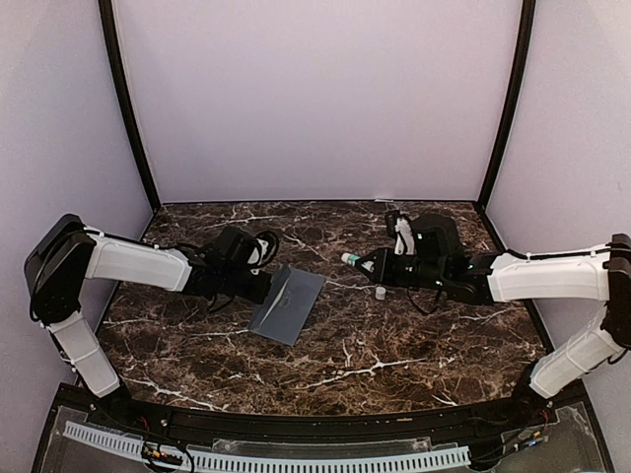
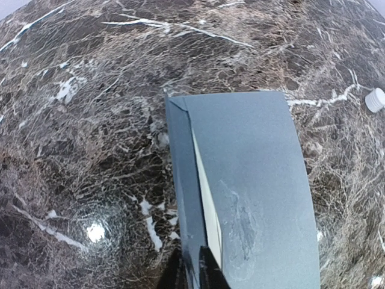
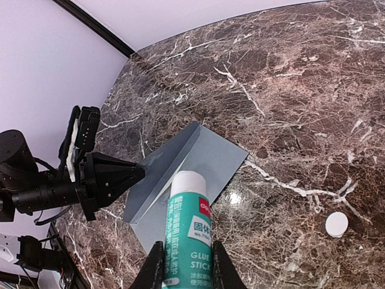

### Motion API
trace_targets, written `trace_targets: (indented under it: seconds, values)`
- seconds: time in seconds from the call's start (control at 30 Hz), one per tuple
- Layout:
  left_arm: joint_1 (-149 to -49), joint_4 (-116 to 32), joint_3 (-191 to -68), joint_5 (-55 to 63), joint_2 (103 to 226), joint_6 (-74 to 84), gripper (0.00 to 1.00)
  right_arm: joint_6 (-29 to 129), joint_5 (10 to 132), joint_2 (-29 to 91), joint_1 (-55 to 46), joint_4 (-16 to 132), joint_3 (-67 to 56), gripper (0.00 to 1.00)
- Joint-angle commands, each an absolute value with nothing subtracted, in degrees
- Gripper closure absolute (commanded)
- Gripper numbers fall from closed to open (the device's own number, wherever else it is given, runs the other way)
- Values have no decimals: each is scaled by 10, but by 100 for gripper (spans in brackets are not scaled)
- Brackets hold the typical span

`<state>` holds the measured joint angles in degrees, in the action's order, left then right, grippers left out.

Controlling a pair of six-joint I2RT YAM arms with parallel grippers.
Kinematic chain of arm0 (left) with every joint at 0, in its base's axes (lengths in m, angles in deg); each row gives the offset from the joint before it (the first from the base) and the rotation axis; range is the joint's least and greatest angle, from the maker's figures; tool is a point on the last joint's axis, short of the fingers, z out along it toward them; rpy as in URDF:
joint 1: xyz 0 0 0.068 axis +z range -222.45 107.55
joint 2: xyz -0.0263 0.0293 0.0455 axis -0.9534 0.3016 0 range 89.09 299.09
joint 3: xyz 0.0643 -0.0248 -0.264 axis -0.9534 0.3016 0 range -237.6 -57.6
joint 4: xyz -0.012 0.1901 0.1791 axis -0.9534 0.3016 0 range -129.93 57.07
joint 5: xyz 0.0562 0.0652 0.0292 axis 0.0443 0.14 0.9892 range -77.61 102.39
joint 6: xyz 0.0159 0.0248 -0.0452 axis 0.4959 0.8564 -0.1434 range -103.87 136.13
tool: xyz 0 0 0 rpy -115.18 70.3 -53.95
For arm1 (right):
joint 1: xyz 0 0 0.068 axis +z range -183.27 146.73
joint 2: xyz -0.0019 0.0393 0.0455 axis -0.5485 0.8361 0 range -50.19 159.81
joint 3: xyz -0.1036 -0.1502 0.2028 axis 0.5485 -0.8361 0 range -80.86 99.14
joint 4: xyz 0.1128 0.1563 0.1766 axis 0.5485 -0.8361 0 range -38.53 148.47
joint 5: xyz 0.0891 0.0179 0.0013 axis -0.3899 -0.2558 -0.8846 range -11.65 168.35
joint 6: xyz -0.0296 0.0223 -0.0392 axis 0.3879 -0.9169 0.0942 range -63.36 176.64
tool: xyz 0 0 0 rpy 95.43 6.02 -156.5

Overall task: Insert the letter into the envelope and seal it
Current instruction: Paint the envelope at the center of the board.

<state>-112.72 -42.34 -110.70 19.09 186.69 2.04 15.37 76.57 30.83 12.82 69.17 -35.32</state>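
The slate-grey envelope (image 1: 288,304) (image 2: 258,180) (image 3: 213,159) lies on the marble table, its flap (image 2: 180,180) (image 3: 162,168) lifted along the left edge. Under the flap only a thin cream sliver of the letter (image 2: 207,205) shows, tucked inside the envelope. My left gripper (image 1: 266,288) (image 2: 192,272) (image 3: 141,173) is slightly open and opening at the flap's edge. A smeared patch marks the envelope's face (image 2: 240,223). To the right, my right gripper (image 1: 367,264) (image 3: 183,268) is shut on an uncapped green glue stick (image 1: 350,260) (image 3: 189,235). The stick's white tip points toward the envelope from a short way off.
The glue stick's white cap (image 1: 381,292) (image 2: 375,100) (image 3: 336,224) stands on the table right of the envelope, below my right gripper. Pale walls with black corner posts (image 1: 128,108) enclose the table on three sides.
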Motion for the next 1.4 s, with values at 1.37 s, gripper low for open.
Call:
trace_targets:
  seconds: [1.37]
  values:
    - [-1132,-475,-1129,-25,1907,-44,55,139,769,300,124,707,-354,99]
